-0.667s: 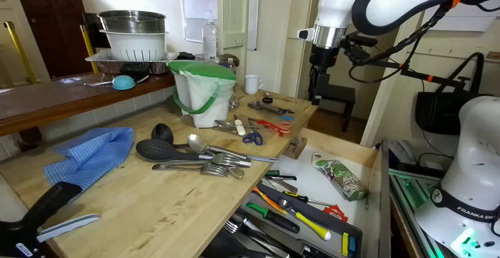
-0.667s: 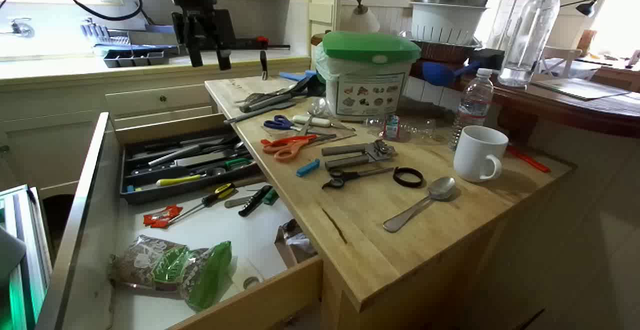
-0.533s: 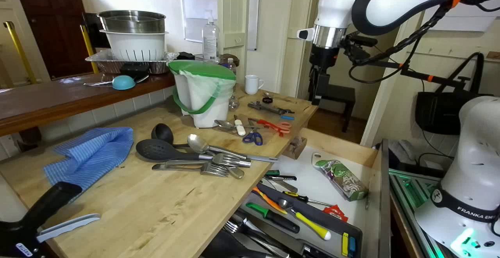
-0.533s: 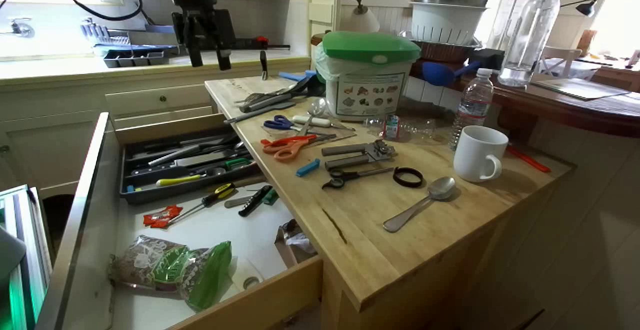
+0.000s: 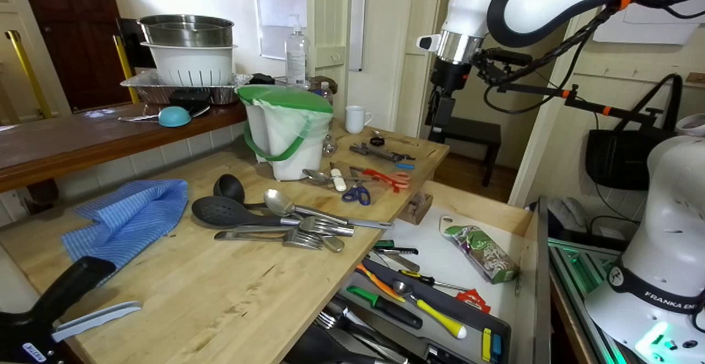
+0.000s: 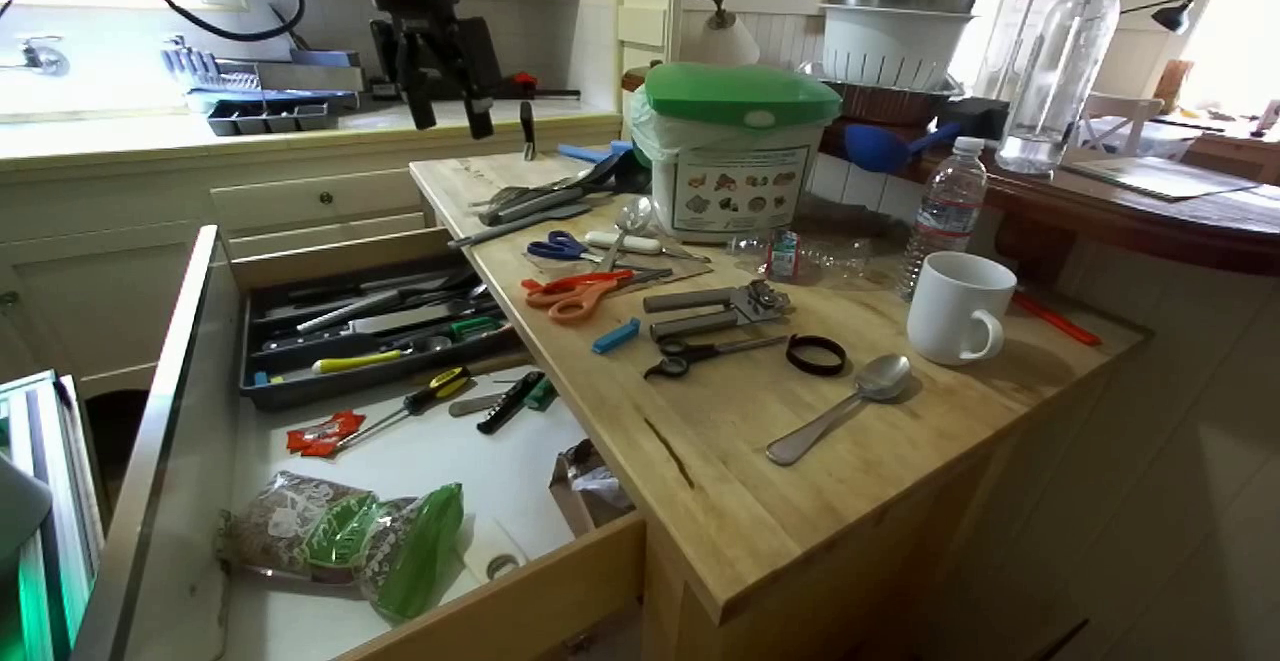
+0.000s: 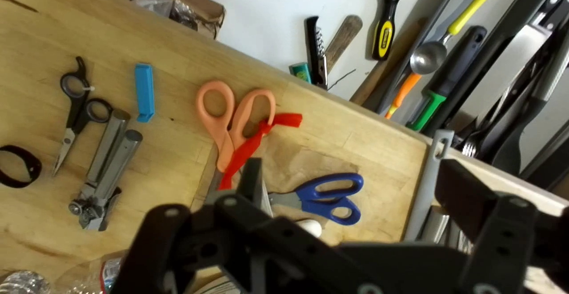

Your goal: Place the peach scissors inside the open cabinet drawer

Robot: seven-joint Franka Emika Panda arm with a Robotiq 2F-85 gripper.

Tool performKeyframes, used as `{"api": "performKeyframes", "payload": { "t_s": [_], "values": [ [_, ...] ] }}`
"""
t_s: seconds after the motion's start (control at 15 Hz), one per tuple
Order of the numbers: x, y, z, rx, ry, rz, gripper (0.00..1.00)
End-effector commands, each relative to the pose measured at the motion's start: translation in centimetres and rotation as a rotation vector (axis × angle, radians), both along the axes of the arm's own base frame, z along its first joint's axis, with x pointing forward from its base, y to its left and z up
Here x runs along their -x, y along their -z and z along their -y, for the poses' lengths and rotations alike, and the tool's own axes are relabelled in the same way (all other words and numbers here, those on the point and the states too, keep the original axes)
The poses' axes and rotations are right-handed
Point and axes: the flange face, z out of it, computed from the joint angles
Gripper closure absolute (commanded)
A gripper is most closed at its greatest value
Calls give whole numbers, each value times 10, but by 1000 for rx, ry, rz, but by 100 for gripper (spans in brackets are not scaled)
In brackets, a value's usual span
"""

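The peach scissors (image 7: 226,145) lie on the wooden counter near its edge, with a red strip tied at one handle loop. They also show in both exterior views (image 5: 400,179) (image 6: 585,298). In the wrist view their blades run down towards my left finger and are partly hidden. My gripper (image 7: 355,183) is open and empty. It hangs well above the counter in both exterior views (image 5: 434,130) (image 6: 453,123). Blue-handled scissors (image 7: 331,196) show between its fingers, below. The open cabinet drawer (image 6: 430,476) is beside the counter, lower than its top; its white floor shows (image 5: 435,243).
Near the scissors lie a blue clip (image 6: 615,336), a can opener (image 6: 720,311), black scissors (image 6: 690,354) and a spoon (image 6: 845,411). A green-lidded bin (image 6: 740,161) and a white mug (image 6: 955,306) stand on the counter. The drawer holds a tool tray (image 6: 260,393) and a bag (image 6: 340,536).
My gripper has moved a little, to the left and slightly up in an exterior view, to the right in another, and it tilts slightly more. It stays open. The scissors and drawer have not moved.
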Motion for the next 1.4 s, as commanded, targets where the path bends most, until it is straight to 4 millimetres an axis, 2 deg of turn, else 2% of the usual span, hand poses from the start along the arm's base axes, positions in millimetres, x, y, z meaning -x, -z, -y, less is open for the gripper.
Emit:
{"api": "performKeyframes", "payload": {
  "t_s": [0.0,0.27,0.4,0.53,0.6,0.8,1.07,1.33],
  "values": [
    [-30,12,34,-40,59,36,0],
    [-59,37,62,-60,171,39,0],
    [-69,49,74,-132,206,-5,0],
    [-66,37,65,-149,202,25,0],
    [-58,21,56,-120,186,97,0],
    [-66,11,59,-86,242,144,0],
    [-74,17,74,-71,347,184,0],
    [-81,43,86,-48,411,133,0]
  ]
}}
